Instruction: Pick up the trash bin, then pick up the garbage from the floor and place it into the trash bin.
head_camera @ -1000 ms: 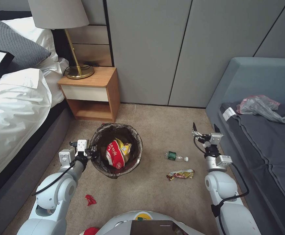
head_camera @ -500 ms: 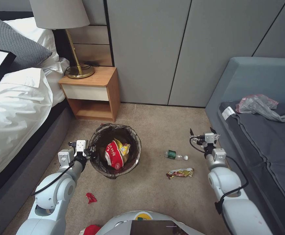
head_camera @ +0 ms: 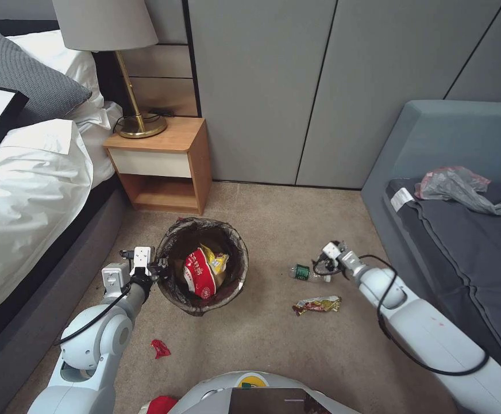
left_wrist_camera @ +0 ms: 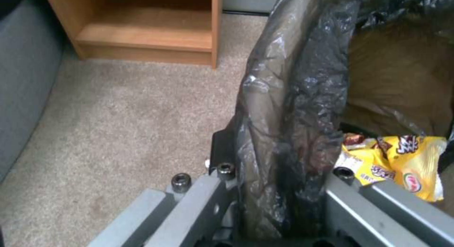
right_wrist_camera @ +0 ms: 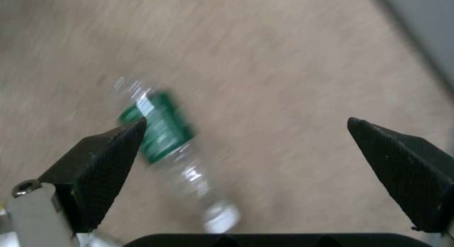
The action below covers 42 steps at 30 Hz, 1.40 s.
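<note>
1. Your left gripper (head_camera: 160,268) is clamped on the liner-wrapped rim of the trash bin (head_camera: 177,244), at the bin's 9 o'clock.
2. Bin stands on the carpet (head_camera: 273,230); snack bags (head_camera: 200,275) lie inside.
3. Your right gripper (right_wrist_camera: 246,133) hangs wide open, holding nothing, over the bottle (right_wrist_camera: 163,128); yellow wrapper (head_camera: 318,305) lies at the bottle's 6 o'clock.

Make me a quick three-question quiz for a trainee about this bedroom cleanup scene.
1. True or false: the left tool is clamped on the rim of the trash bin.
2. Which litter does the open right tool hang over? A) yellow wrapper B) clear bottle with green label C) small red wrapper
3. Fill in: the red-and-white snack bag lies inside the ____.

Key: 1 true; 2 B; 3 trash bin.
</note>
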Tool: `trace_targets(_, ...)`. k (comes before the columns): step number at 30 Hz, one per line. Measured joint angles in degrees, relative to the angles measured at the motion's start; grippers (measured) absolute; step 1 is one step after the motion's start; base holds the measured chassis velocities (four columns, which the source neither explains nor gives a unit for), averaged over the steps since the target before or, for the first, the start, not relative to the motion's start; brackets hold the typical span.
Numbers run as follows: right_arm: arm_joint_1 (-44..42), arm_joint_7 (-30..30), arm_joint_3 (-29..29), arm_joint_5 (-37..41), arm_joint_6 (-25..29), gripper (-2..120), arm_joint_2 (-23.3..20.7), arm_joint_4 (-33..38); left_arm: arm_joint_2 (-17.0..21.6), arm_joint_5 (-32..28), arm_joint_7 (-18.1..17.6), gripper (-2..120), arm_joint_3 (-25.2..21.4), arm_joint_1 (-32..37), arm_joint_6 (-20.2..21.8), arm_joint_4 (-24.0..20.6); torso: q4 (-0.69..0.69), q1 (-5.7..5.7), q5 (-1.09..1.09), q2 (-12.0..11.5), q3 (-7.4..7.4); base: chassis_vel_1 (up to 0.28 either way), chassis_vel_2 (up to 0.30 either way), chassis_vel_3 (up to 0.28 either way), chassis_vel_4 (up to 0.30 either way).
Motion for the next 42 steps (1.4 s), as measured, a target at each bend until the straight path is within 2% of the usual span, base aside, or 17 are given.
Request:
trace_targets(1, 0.0, 0.0, 0.0, 0.0, 0.0, 100, 0.0, 0.0, 0.0, 0.0, 0.0, 0, 0.0, 0.0, 0.0, 0.0, 0.00, 0.00, 0.00, 0.0, 0.00, 0.000, 0.000, 0.000, 0.000)
trace_targets(4, 2.1, -1.7, -5.9, -1.8, 1.3, 100, 1.4, -4.4, -0.5, 0.8, 0.1, 0, 0.0, 0.3, 0.0, 0.6, 0.01, 0.00, 0.00, 0.0, 0.00, 0.000, 0.000, 0.000, 0.000)
trace_targets(17, 5.0, -1.8, -18.0, -6.2, 4.4, 100, 5.0, -6.9, -0.4, 1.0, 0.3, 0, -0.1, 0.4, 0.0, 1.1, 0.01, 0.00, -0.01, 0.0, 0.00, 0.000, 0.000, 0.000, 0.000)
trace_targets(27, 3.4, -2.4, -19.4, -7.7, 5.3, 100, 4.2, -6.0, -0.1, 1.0, 0.5, 0, -0.4, 0.1, 0.0, 1.5, 0.00, 0.00, -0.01, 0.0, -0.01, 0.000, 0.000, 0.000, 0.000)
trace_targets(42, -2.1, -2.9, -17.6, -10.5, 7.3, 100, 2.1, -5.1, -0.4, 1.0, 0.6, 0, -0.6, -0.3, 0.0, 2.0, 0.01, 0.00, -0.01, 0.0, -0.01, 0.000, 0.000, 0.000, 0.000)
